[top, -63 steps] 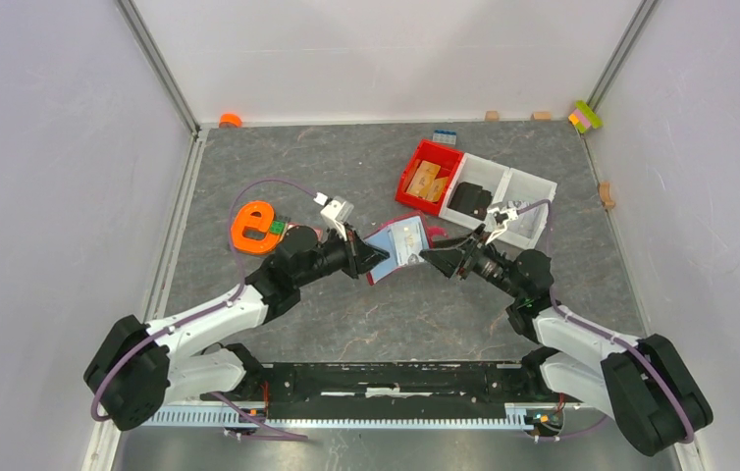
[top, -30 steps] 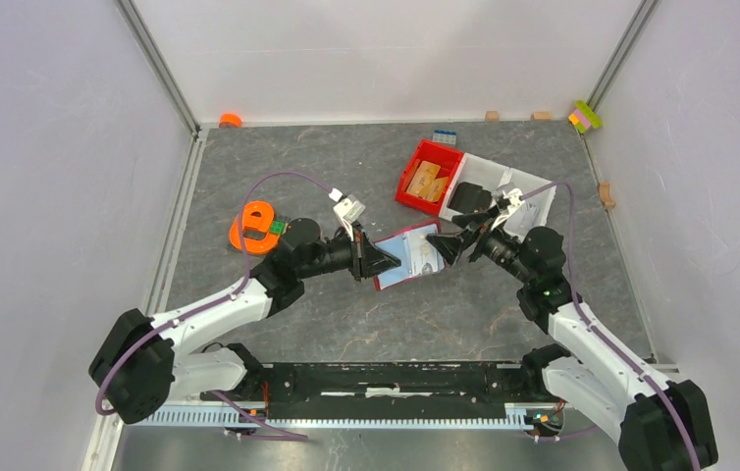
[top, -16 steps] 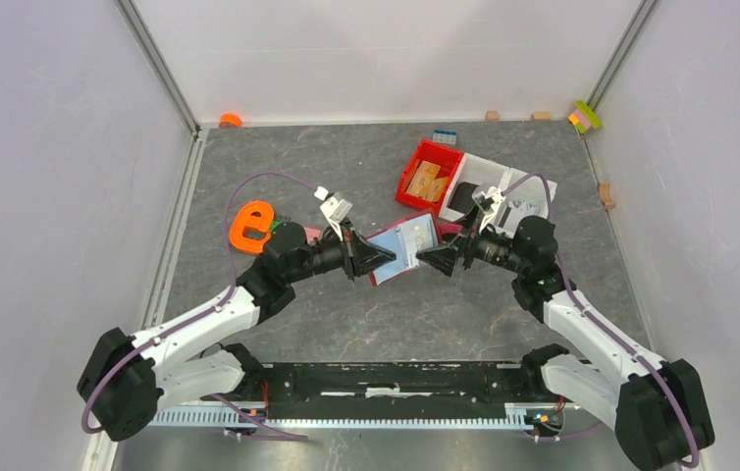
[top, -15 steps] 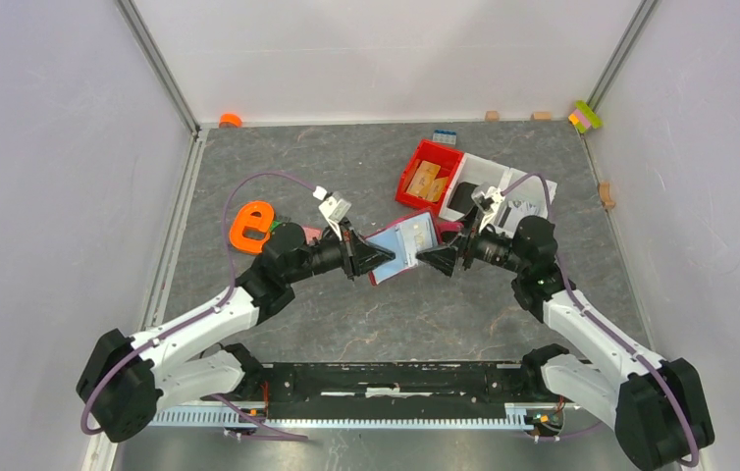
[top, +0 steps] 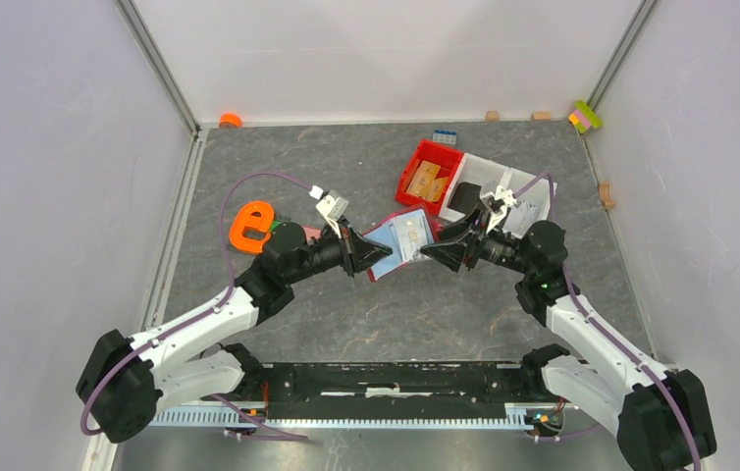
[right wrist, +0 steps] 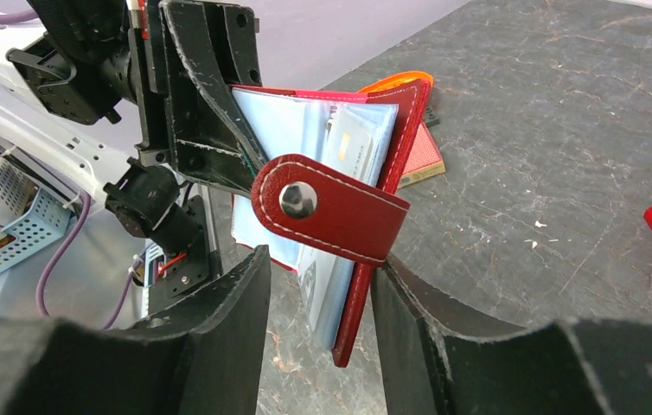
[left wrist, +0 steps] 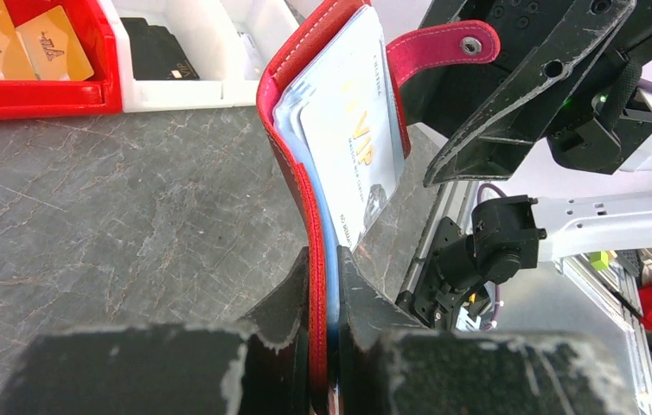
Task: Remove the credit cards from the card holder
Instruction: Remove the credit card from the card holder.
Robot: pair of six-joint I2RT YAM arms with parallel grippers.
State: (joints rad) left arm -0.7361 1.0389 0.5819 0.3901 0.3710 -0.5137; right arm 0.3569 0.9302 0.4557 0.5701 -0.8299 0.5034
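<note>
The card holder (left wrist: 303,194) stands open, credit cards (left wrist: 350,112) inside. The left gripper (left wrist: 324,270) pinches its edge. The right gripper (right wrist: 320,261) straddles the other half, jaws apart.

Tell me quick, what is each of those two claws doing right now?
Left gripper: closed, clamping the dark red folding card holder by its near edge.
Right gripper: open, jaws straddling the holder's far edge, not gripping yet.

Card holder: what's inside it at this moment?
Inside the card holder sit several pale blue and grey credit cards, stacked, the front one printed VIP. How many lie behind it is hidden.
</note>
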